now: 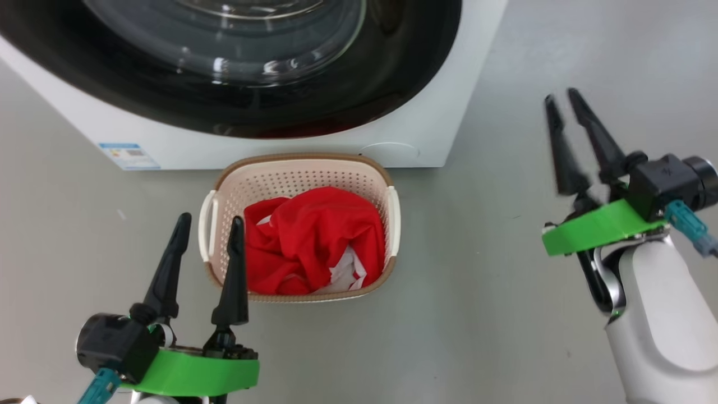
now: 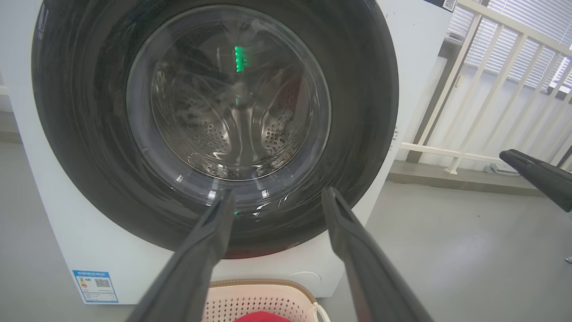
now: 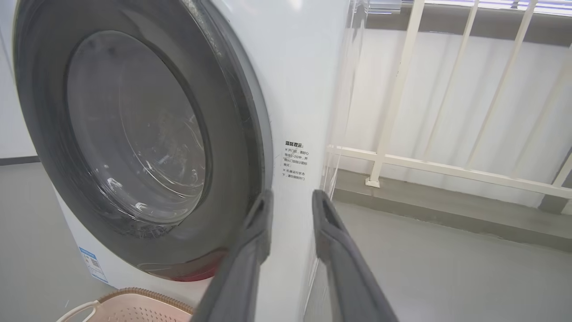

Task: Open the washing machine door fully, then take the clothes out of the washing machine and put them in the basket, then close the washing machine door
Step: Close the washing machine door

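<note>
The washing machine door (image 1: 392, 67) lies flush against the white washing machine (image 1: 426, 134), its black rim and glass bowl facing me. In front of it on the floor stands the cream basket (image 1: 297, 160) with the red and white clothes (image 1: 314, 235) piled inside. My left gripper (image 1: 211, 219) is open and empty at the basket's left handle, pointing at the door (image 2: 80, 134). My right gripper (image 1: 561, 96) hovers to the right of the machine, off its front right corner. Its fingers are a narrow gap apart with nothing between them (image 3: 291, 199).
Grey floor spreads on both sides of the basket. A white railing (image 3: 447, 167) on a low kerb runs behind and to the right of the machine. A blue label (image 1: 128, 155) marks the machine's lower left front.
</note>
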You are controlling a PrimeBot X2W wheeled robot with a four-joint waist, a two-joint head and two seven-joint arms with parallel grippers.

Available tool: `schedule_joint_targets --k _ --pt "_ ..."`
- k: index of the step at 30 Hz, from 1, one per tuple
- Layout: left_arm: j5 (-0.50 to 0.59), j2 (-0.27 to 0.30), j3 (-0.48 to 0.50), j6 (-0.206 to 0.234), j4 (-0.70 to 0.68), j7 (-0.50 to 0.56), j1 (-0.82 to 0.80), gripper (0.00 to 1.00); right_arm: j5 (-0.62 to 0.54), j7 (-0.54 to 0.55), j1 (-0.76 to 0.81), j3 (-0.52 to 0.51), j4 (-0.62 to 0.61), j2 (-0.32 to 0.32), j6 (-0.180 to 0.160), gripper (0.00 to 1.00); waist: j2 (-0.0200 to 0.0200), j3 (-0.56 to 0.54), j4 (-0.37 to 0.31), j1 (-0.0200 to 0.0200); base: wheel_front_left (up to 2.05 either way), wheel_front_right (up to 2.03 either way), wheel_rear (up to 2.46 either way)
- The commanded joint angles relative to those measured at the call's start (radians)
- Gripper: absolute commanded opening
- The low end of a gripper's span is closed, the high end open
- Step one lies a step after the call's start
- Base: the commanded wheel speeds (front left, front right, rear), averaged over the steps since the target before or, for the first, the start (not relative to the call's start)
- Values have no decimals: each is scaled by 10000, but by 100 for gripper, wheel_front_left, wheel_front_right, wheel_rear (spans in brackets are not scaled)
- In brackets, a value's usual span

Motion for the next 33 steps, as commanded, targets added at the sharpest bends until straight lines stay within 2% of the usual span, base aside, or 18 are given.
schedule_joint_targets --k 1,19,33 --pt "89 132 377 69 -175 -78 -13 100 -112 8 302 142 -427 160 -11 100 0 -195 -252 0 0 0 0" --pt "357 116 729 -65 174 -78 822 100 -416 8 2844 -262 -1800 296 -11 100 0 -1755 -672 0 0 0 0" --pt "858 108 1176 151 -1 -78 1769 100 -107 8 4430 -532 -2520 308 -11 100 0 -2658 -894 0 0 0 0"
